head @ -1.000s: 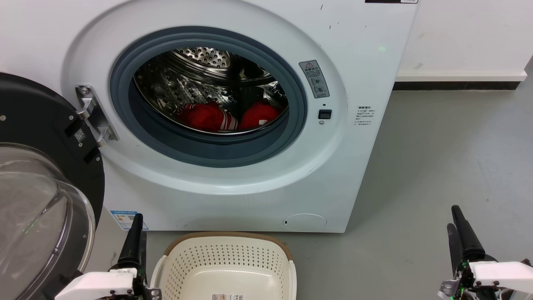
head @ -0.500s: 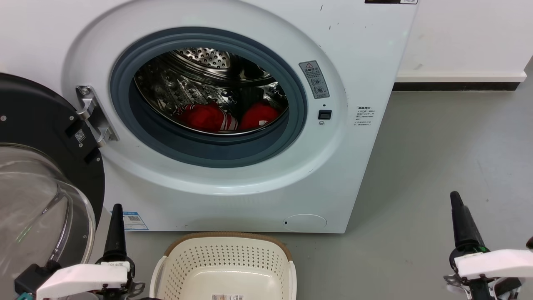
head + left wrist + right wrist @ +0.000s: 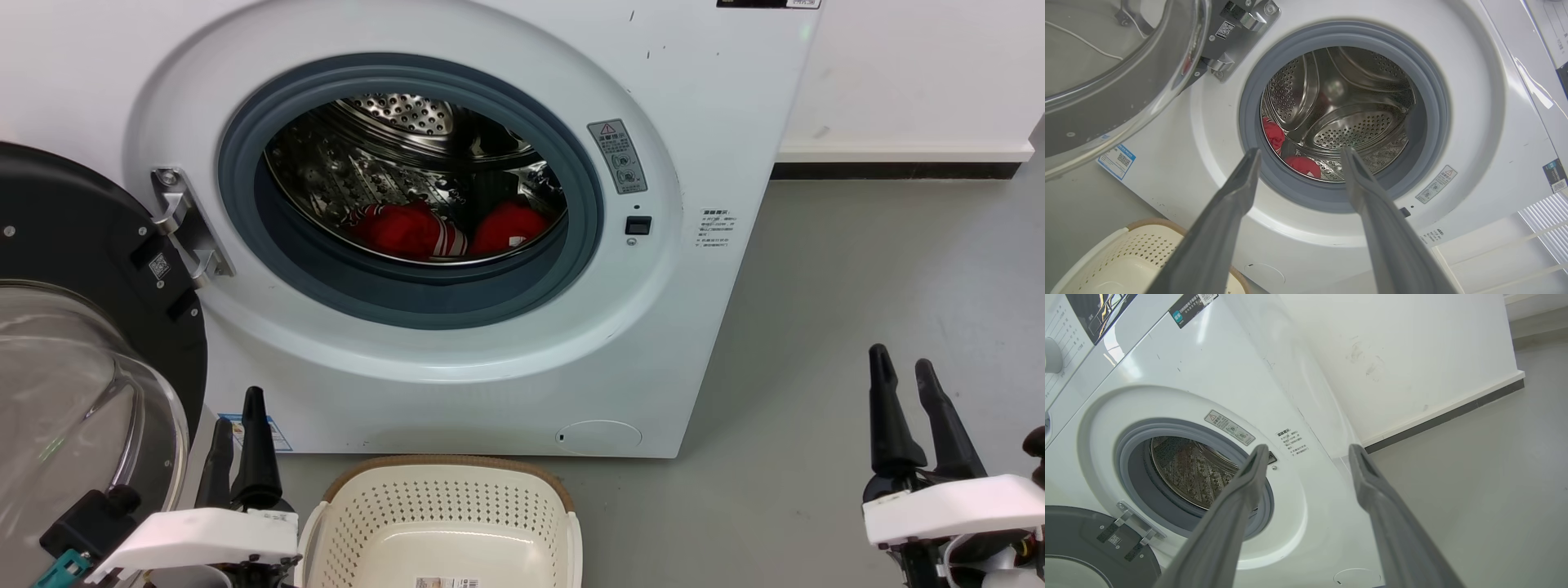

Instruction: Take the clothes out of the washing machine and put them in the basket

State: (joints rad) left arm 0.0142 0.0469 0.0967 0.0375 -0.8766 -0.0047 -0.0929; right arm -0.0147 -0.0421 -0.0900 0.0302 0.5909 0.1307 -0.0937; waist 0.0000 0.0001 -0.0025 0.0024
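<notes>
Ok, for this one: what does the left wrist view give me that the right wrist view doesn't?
Left wrist: the red clothes lying in the drum, and a corner of the basket. Right wrist: the white wall and dark skirting beside the washing machine. Both: the machine's grey porthole and open door, each framed by that arm's own open pincer, the left pincer and the right pincer.

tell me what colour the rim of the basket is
The basket rim is brown, above cream perforated sides; the head view shows it best.
</notes>
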